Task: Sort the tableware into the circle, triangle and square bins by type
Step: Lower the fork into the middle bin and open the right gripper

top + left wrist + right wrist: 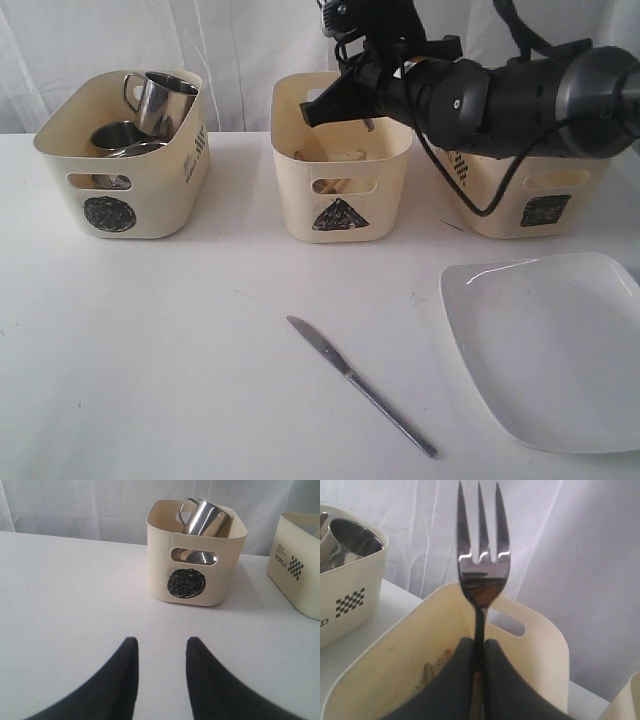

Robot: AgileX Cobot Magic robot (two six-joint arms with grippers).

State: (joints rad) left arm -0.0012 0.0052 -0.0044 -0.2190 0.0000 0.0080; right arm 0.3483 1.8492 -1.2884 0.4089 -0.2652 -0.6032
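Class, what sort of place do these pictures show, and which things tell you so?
Probably a robot test bench, not a real kitchen: a white table, a white cloth backdrop, a black robot arm, and a circle tub, triangle tub and square tub scribbled by hand.

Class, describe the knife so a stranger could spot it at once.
On the white table, look in front of the middle tub, marked with a triangle. The knife lies there, beside the white plate: the only slim steel piece on the tabletop.
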